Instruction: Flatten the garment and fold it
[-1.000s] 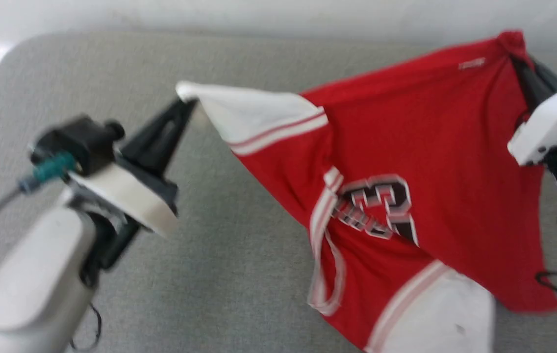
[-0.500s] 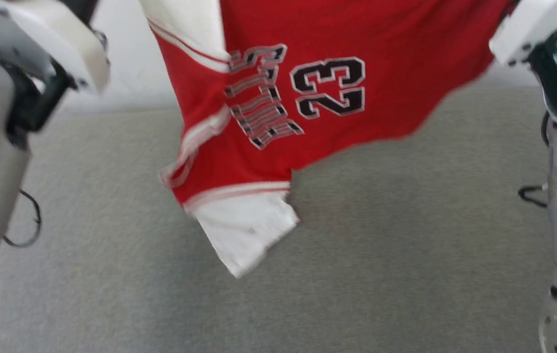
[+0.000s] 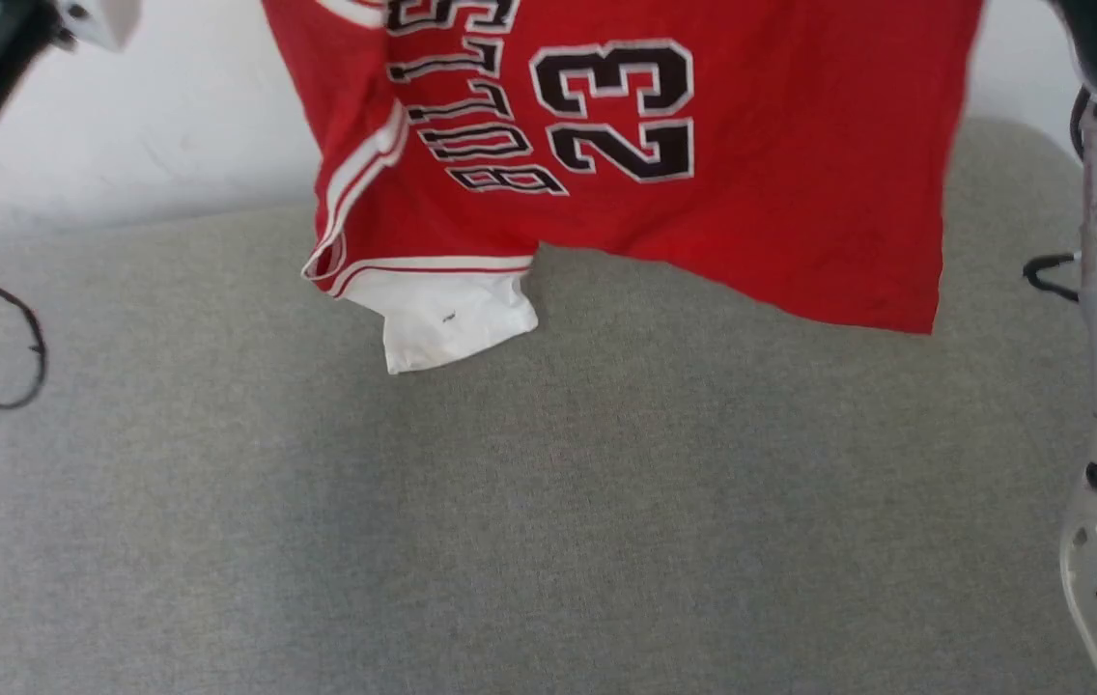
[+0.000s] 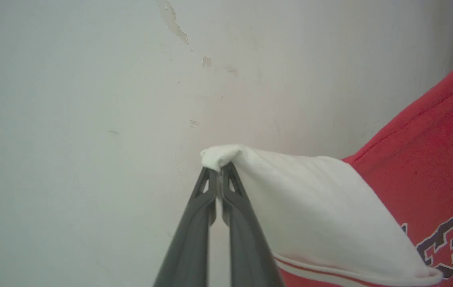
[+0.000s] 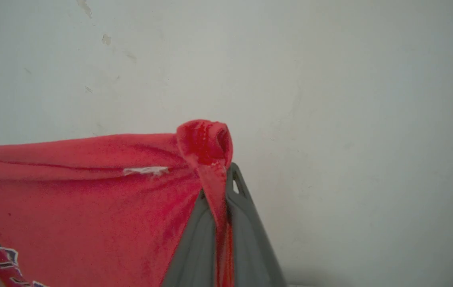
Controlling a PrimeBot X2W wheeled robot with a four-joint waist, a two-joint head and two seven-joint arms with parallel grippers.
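Left gripper [image 4: 219,172]: fingers pinched together on the very tip of a white sleeve end [image 4: 310,191]. The bite is small. Risk: the thin fabric slips out if the span is pulled tighter.

Garment [image 3: 703,174]: held up in the air between both arms, turned sideways, number facing the head camera, apparently clear of the grey surface [image 3: 510,502]. Other white sleeve [image 3: 452,319] dangles lowest, toward the left. Risk: lowered like this, it tucks under the body and creases.

Right gripper [image 5: 221,175]: fingers clamped on a twisted red corner. Risk: the twist carries a wrinkle into the hem.
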